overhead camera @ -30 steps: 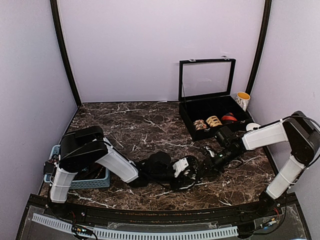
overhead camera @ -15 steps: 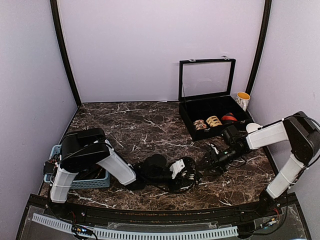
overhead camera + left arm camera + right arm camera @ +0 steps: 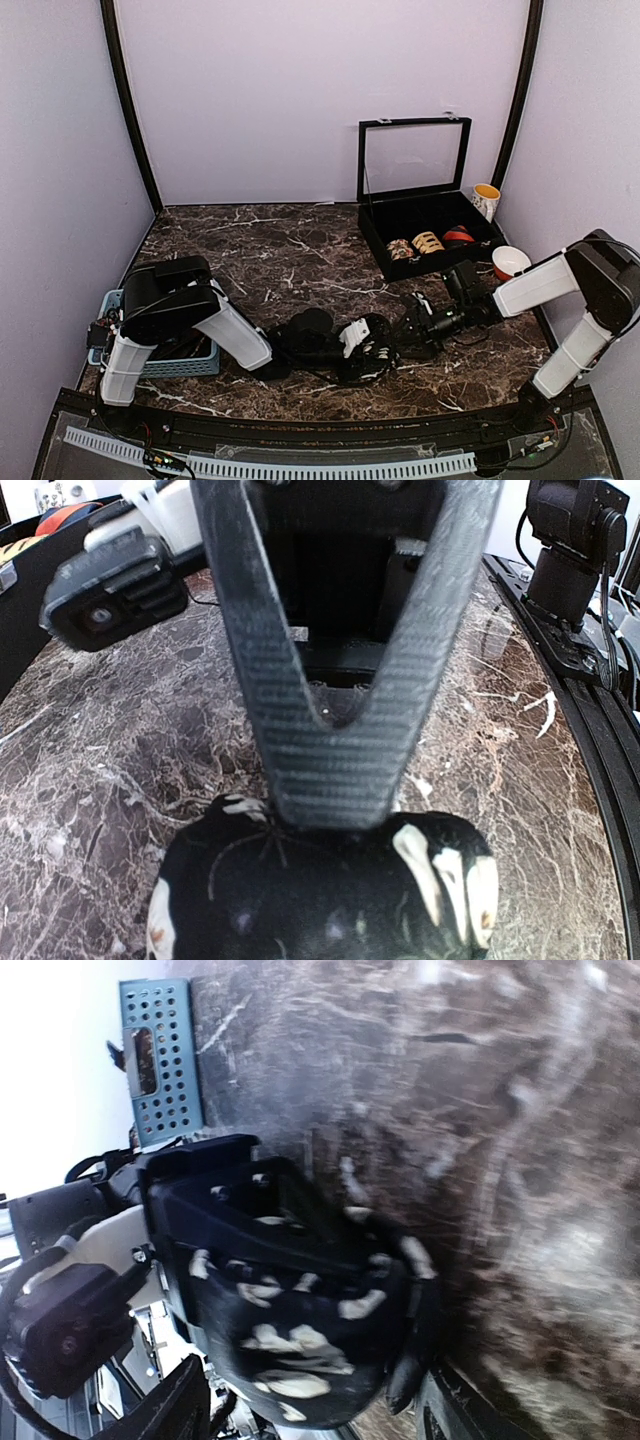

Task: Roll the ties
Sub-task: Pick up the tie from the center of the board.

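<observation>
**Tie coil (image 3: 320, 900) wrapped on left gripper, right gripper at its edge**

You've got the black, white-print tie wound into a fat coil sitting near the front middle of the marble table (image 3: 280, 260). The left gripper (image 3: 335, 800) reaches in from the left, with the coil wrapped around its fingers. I read that as holding the wraps so they don't spring loose. The right gripper (image 3: 412, 335) sits just beside the coil on its right side, jaws right up at the coil's edge; my guess is it's ready to re-grip or tuck the tail. Three finished coils (image 3: 428, 243) lie in the open black case (image 3: 372, 245) at back right, so this roll probably goes there too. The blue basket (image 3: 108, 300) is by the left arm's base, and I can't tell what's in it. Risk: the coil may unwind if the hold slackens
</observation>
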